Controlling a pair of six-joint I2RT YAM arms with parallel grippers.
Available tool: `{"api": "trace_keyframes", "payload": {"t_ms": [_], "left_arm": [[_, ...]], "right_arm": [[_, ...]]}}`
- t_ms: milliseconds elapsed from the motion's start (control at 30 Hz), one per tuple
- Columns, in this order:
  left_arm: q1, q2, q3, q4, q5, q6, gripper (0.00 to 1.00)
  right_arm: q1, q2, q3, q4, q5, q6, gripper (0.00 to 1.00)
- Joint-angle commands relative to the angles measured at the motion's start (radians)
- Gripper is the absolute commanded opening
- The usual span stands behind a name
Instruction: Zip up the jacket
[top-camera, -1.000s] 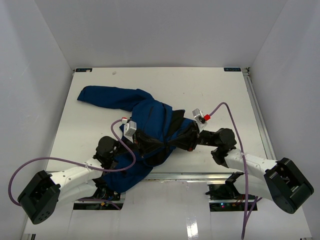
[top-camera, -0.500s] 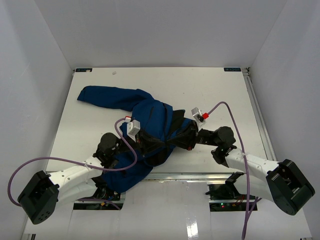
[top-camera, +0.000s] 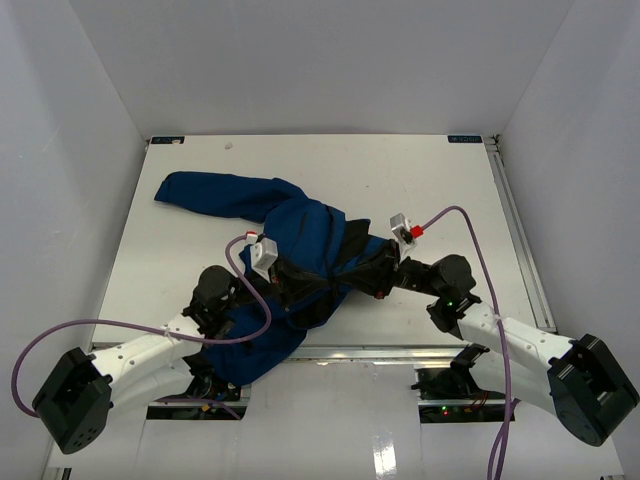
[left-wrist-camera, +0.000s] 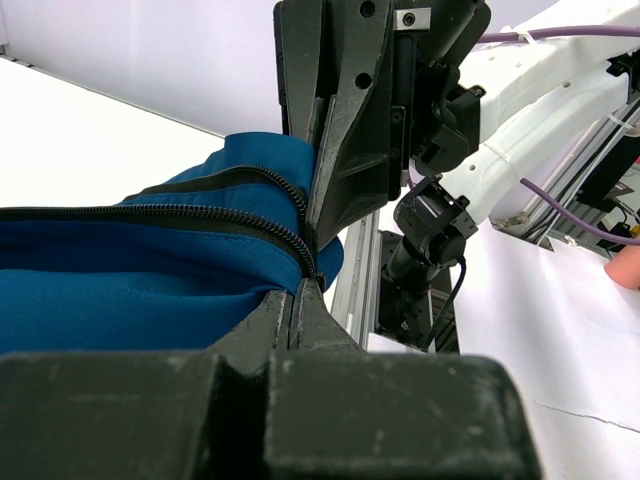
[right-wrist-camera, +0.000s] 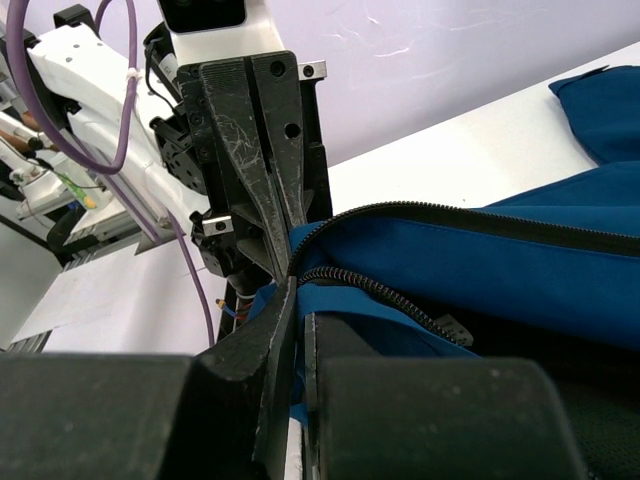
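- The royal-blue soft fabric jacket (top-camera: 300, 235) with black lining is lying crumpled on the near middle of the flat white table (top-camera: 420, 170). One sleeve is stretching toward the far left.
- Its black toothed zipper (left-wrist-camera: 190, 212) is running along the blue hem, and both grippers are meeting it there.
- The left gripper (left-wrist-camera: 303, 268) is clamping its fingers tight on that zipper edge.
- The right gripper (right-wrist-camera: 292, 272) is pinching the same edge from the opposite side, with the two grippers facing each other tip to tip.
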Motion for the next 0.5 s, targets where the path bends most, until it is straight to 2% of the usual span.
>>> {"api": "trace_keyframes", "payload": {"t_ms": [0,467], "left_arm": [[0.002,0.001,0.030,-0.052,0.014,0.016,0.00],[0.000,0.057,0.072,-0.098,0.086,0.033,0.00]], "right_arm": [[-0.005,-0.030,0.018,0.043,0.069,-0.019,0.08],[-0.005,-0.037,0.071,-0.054,0.063,-0.064,0.08]]}}
